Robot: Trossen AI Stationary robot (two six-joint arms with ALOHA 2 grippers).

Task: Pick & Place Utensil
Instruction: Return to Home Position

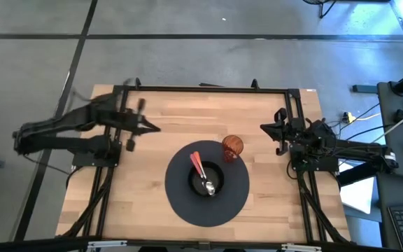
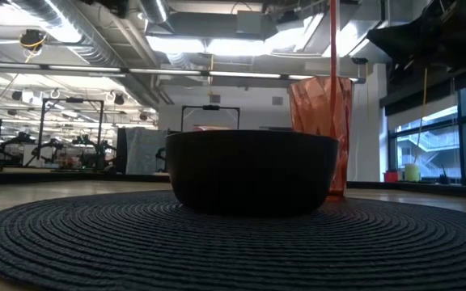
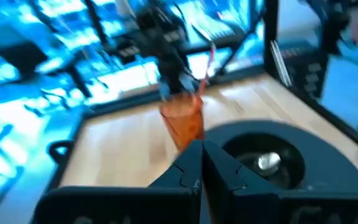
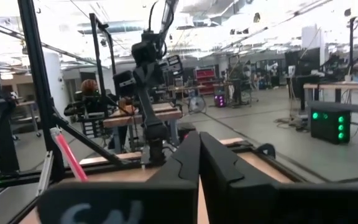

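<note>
A spoon with a red handle (image 1: 197, 164) lies in a black bowl (image 1: 207, 180). Its metal head (image 3: 268, 162) sits on the bowl's floor and its handle leans on the far-left rim. The bowl stands on a round dark mat (image 1: 180, 203). An orange cup (image 1: 232, 148) stands on the mat's far-right edge, and a thin red rod (image 2: 332, 40) rises from it. My left gripper (image 1: 152, 128) hovers shut, left of and beyond the mat. My right gripper (image 1: 264, 127) is shut too and waits right of the cup.
Black frame bars (image 1: 201, 89) run along the table's far edge and both sides. The bare wooden top (image 1: 145, 182) shows left and right of the mat. In the low view the bowl (image 2: 252, 171) hides the spoon, with the cup (image 2: 322, 121) behind it.
</note>
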